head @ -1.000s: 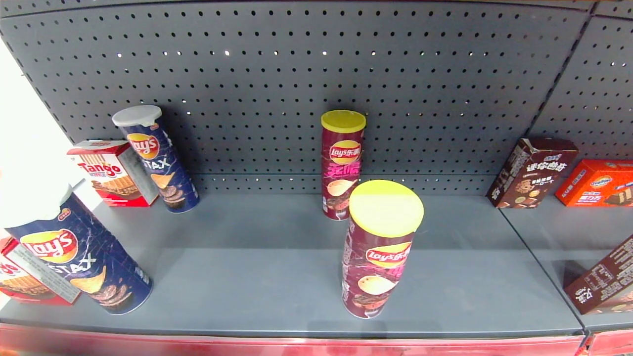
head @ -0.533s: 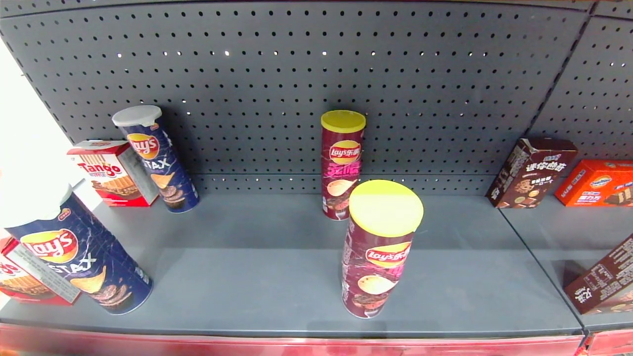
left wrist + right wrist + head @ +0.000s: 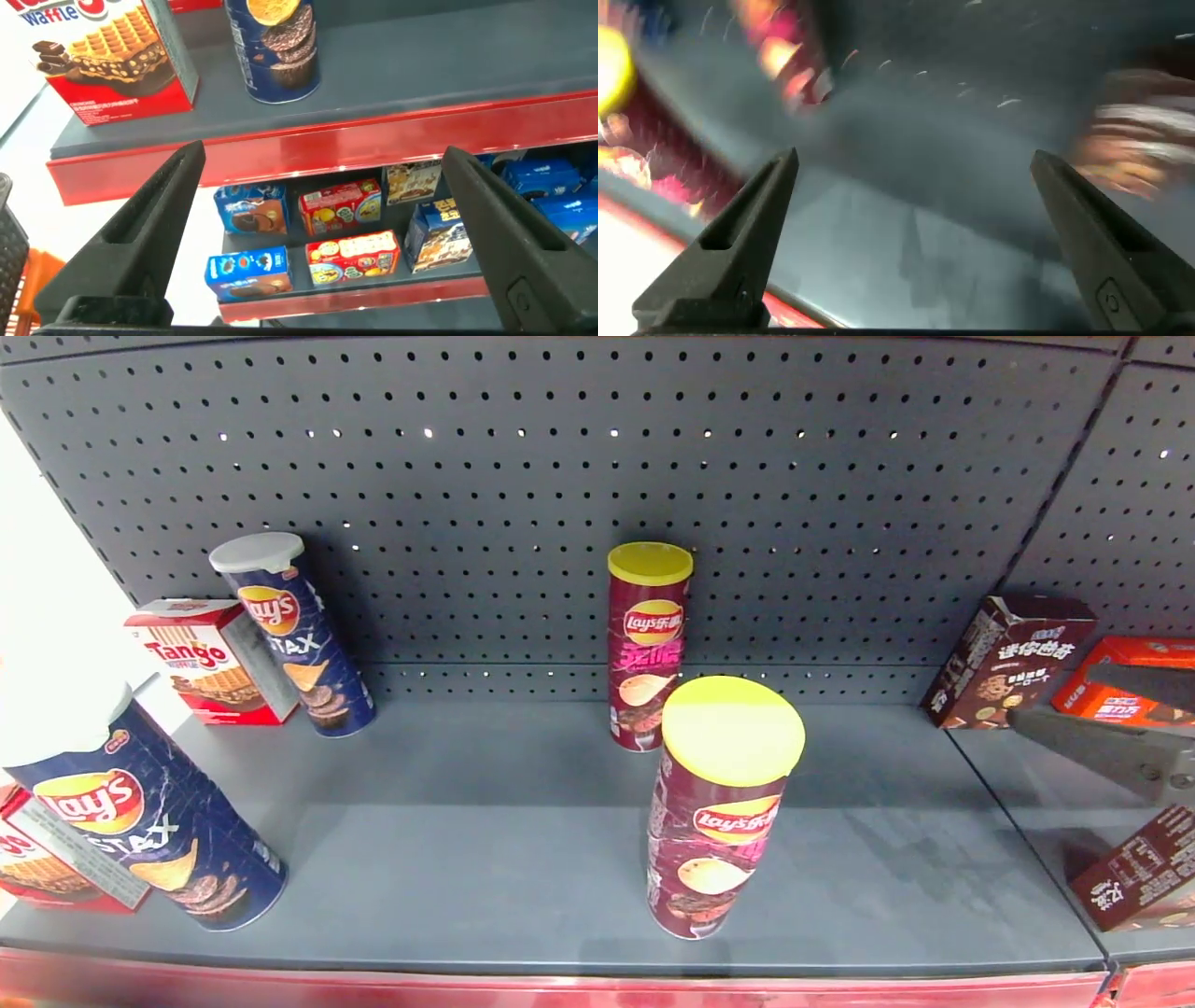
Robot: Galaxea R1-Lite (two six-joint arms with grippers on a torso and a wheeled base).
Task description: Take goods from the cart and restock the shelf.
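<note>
Shelf (image 3: 467, 859) grey w/ pegboard (image 3: 560, 476) back, 4 cans (image 3: 719, 831).

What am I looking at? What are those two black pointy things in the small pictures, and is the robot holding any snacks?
This is a robot with two arms, filling a shop shelf. The big picture comes from a camera on its head, looking down at the grey shelf. On it stand two dark red chip cans with yellow lids, two blue chip cans, two red wafer boxes, two brown boxes and an orange box.

The two small pictures come from cameras on the robot's wrists. The black pointy things are the fingers of each gripper, which is the robot's kind of hand. The left gripper and the right gripper are both open, with nothing between their fingers, so no snack is held right now.
</note>
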